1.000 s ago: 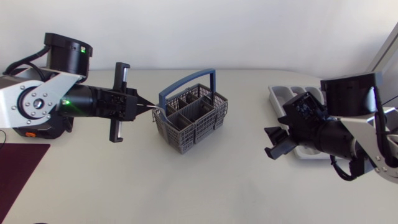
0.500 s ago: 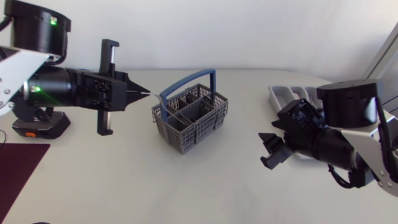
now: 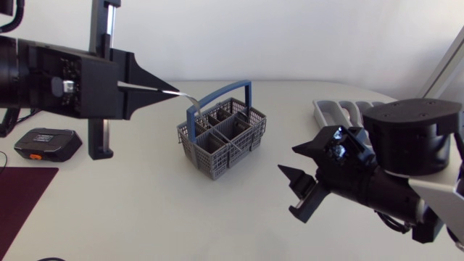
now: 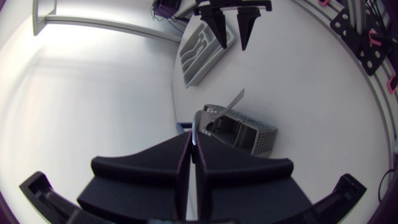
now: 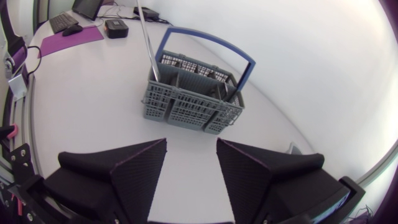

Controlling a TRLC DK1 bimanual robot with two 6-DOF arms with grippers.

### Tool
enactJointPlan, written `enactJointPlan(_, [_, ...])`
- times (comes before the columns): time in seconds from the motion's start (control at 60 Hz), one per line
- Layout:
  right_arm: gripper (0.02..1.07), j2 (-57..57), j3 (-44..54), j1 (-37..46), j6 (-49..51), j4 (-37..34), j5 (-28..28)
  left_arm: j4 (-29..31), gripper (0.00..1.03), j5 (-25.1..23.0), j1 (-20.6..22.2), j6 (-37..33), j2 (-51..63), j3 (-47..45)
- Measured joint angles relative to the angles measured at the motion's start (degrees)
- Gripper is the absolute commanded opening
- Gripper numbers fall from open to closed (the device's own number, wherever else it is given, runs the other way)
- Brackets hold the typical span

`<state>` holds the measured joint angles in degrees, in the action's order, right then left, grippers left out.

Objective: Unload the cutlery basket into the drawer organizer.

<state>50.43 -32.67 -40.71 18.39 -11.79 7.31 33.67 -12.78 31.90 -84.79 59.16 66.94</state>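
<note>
The grey cutlery basket (image 3: 221,138) with a blue handle stands mid-table, and also shows in the left wrist view (image 4: 242,132) and the right wrist view (image 5: 193,99). My left gripper (image 3: 148,87) hovers high to its left, shut on a thin silver piece of cutlery (image 3: 177,93). That piece (image 4: 227,106) slants down toward the basket's left corner. In the right wrist view the cutlery (image 5: 145,37) reaches that corner. My right gripper (image 3: 288,161) is open and empty to the basket's right. The grey drawer organizer (image 3: 330,110) lies at the far right, partly hidden by my right arm.
A black and orange device (image 3: 45,143) and a dark purple mat (image 3: 22,192) lie at the table's left side. Bare table shows in front of the basket and between it and the organizer (image 4: 202,46).
My left arm has risen and drawn back to the left, lifting the cutlery piece up from the basket. My right gripper has moved left and forward, away from the organizer, still open.
</note>
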Motion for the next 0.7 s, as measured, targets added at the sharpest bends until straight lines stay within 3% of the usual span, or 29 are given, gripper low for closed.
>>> enactJointPlan(0.2, [0.62, -1.05, 0.00, -5.05, -0.66, 0.46, -0.04, 0.83, 0.04, 1.16, 7.17, 6.73, -0.28, 0.00])
enactJointPlan(0.5, [0.61, -3.23, 0.00, -9.40, -3.37, 0.92, -2.84, -1.62, 0.04, 1.33, 11.76, 12.92, 1.90, -0.02])
enactJointPlan(0.7, [0.43, -3.93, 0.02, -10.23, -3.67, 3.43, -2.99, -1.90, 0.04, 1.75, 13.90, 14.60, 3.93, -0.02])
